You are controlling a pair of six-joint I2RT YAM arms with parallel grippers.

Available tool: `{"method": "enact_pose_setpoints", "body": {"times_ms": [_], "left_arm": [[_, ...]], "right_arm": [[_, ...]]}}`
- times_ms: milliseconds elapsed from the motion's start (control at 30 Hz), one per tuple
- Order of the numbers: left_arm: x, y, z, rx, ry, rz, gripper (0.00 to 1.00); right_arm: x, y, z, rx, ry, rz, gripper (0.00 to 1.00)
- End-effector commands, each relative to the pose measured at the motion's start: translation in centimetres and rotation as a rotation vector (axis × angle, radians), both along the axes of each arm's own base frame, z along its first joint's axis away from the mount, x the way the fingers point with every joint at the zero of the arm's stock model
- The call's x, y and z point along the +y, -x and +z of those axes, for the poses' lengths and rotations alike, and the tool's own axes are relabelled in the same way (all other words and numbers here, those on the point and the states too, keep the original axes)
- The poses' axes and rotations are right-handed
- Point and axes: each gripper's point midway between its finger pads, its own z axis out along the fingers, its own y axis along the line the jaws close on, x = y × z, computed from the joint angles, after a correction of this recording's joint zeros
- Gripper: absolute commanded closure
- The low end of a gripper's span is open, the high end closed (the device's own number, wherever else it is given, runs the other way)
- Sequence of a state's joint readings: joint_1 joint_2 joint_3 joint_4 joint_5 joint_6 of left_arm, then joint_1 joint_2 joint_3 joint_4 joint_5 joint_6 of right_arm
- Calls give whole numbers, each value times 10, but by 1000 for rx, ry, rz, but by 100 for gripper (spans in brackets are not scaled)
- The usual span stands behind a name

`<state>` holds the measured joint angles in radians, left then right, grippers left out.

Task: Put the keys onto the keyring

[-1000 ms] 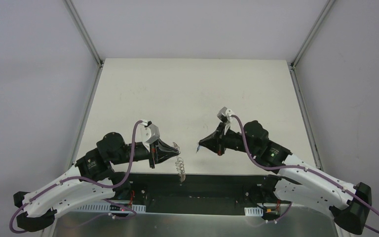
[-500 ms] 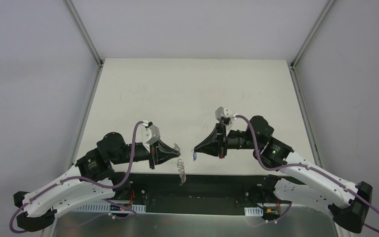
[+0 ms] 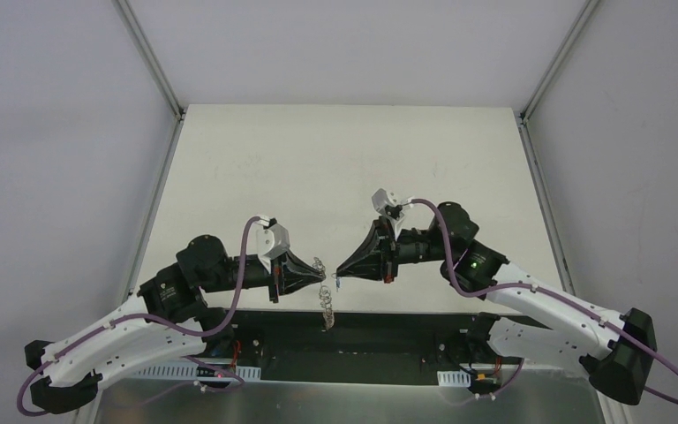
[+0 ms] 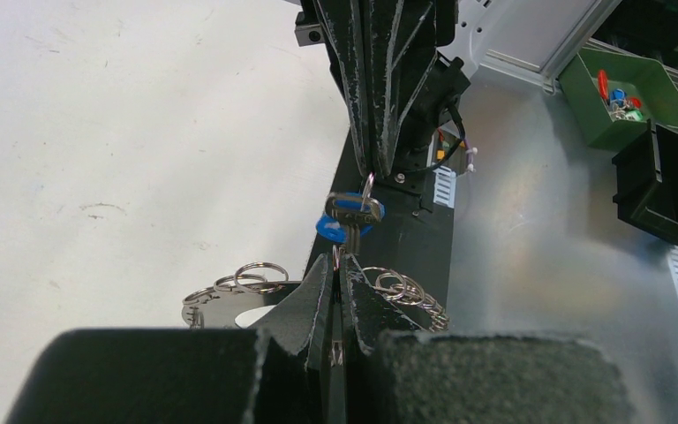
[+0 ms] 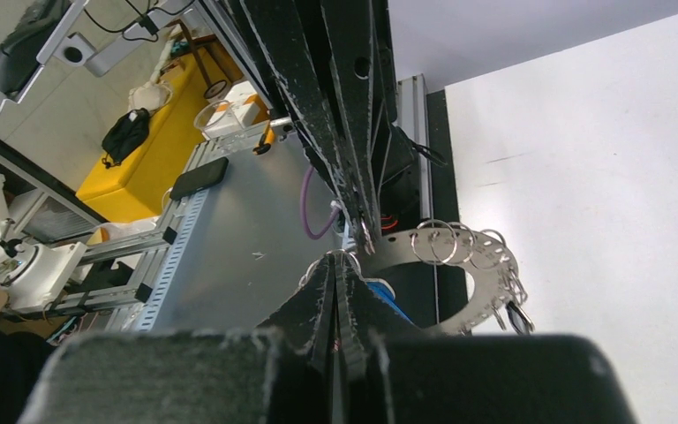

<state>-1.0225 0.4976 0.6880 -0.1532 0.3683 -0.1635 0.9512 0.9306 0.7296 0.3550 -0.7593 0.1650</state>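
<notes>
The keyring (image 4: pixel 221 306) is a flat grey ring fringed with wire loops. My left gripper (image 4: pixel 335 258) is shut on one loop, and the ring hangs below its tip (image 3: pixel 324 296). My right gripper (image 3: pixel 339 270) is shut on the blue-tagged key (image 4: pixel 350 221), which dangles from its tip right in front of the left jaws. In the right wrist view the blue key (image 5: pixel 381 296) sits beside the right gripper (image 5: pixel 339 261), with the keyring (image 5: pixel 485 281) just beyond. A dark oval tag (image 5: pixel 517 318) hangs from a loop at the keyring's lower edge. The two gripper tips nearly touch.
Both grippers meet above the table's near edge (image 3: pixel 335 309), just behind the black base strip. Off the table, the left wrist view shows a green bin (image 4: pixel 627 88) and a black bin (image 4: pixel 671 185). Frame posts (image 3: pixel 154 62) flank the white table (image 3: pixel 344 168).
My right gripper has swung left with the blue key until its tip nearly meets the left gripper's tip. The left arm and keyring have barely moved.
</notes>
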Motion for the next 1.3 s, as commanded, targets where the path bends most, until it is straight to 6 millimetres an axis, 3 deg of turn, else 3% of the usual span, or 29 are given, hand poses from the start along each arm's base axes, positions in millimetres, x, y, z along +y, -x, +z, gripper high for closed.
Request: {"method": "enact_pose_setpoints", "body": {"times_ms": [0, 1267], "left_arm": [[-4, 8, 30, -69, 88, -51, 100], [-1, 17, 38, -90, 137, -86, 100]], "right_arm": [[4, 9, 38, -68, -113, 60, 100], [18, 6, 25, -41, -84, 54, 100]]}}
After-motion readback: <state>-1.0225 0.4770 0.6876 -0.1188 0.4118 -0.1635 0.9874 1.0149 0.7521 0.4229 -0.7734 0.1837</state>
